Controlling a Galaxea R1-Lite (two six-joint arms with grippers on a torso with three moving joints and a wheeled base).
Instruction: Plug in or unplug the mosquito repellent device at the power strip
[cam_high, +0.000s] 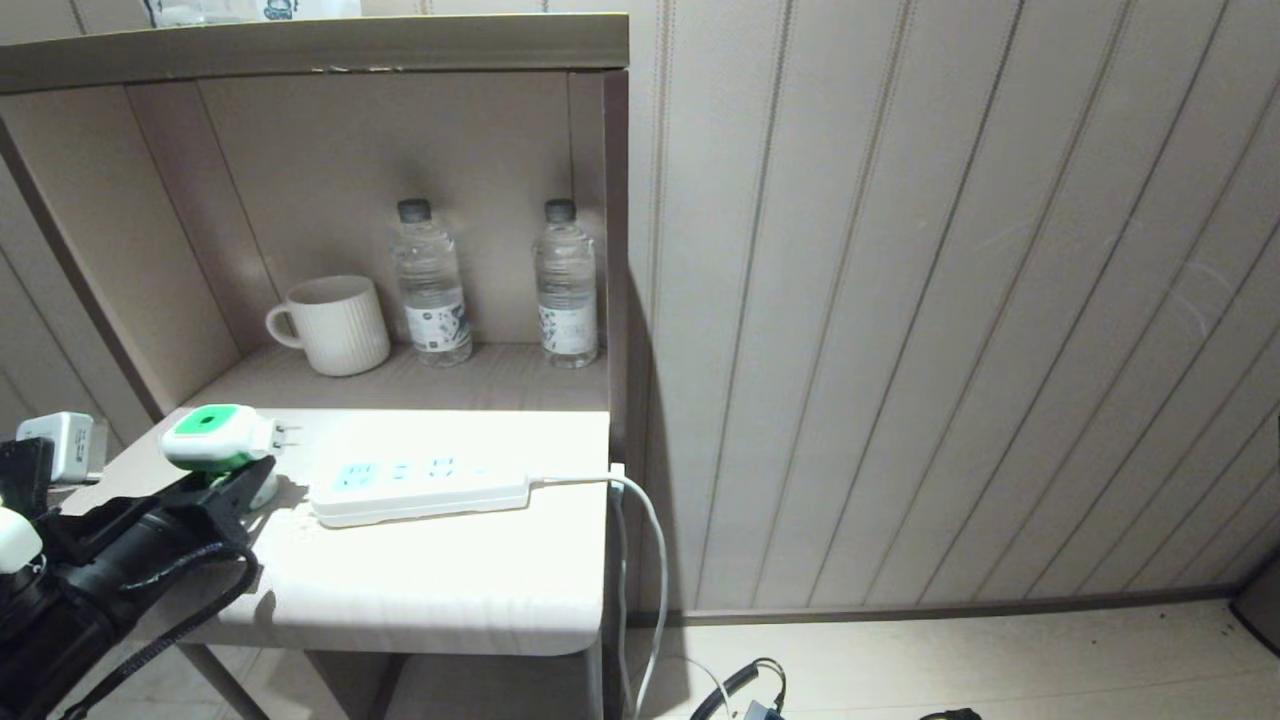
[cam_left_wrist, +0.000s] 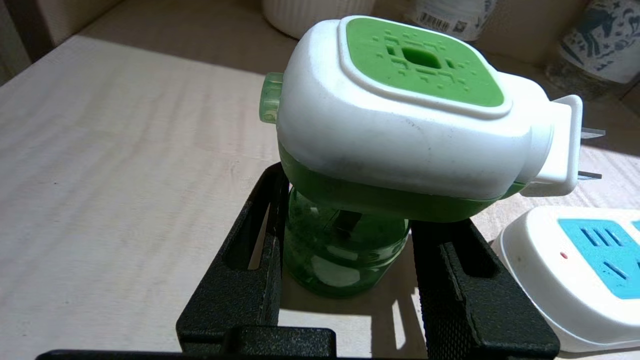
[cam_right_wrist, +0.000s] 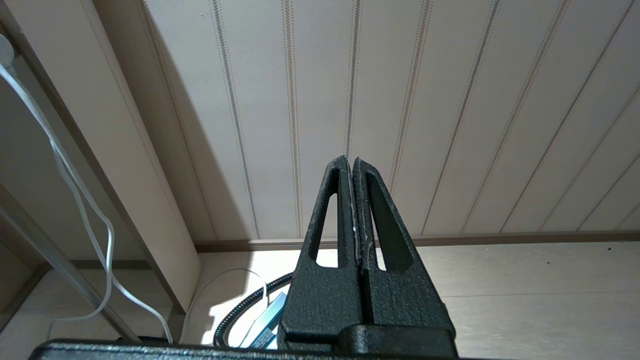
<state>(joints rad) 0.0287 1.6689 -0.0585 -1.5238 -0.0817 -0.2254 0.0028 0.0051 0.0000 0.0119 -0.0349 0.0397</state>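
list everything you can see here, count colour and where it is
mosquito repellent device: 1, white and green head on a translucent green bottle, at the table's left end, prongs clear of the sockets, pointing toward the strip
power strip: 1, white with pale blue sockets, flat on the table right of the device
cable: 1, white, from the strip's right end down over the table edge
table: 1, pale wood, below the shelf
mug: 1, white ribbed, on the shelf, left
water bottles: 2, clear with dark caps, on the shelf, right of the mug
left gripper: 1, black, jaws either side of the device's bottle
right gripper: 1, black, jaws together, low by the wall, holding nothing
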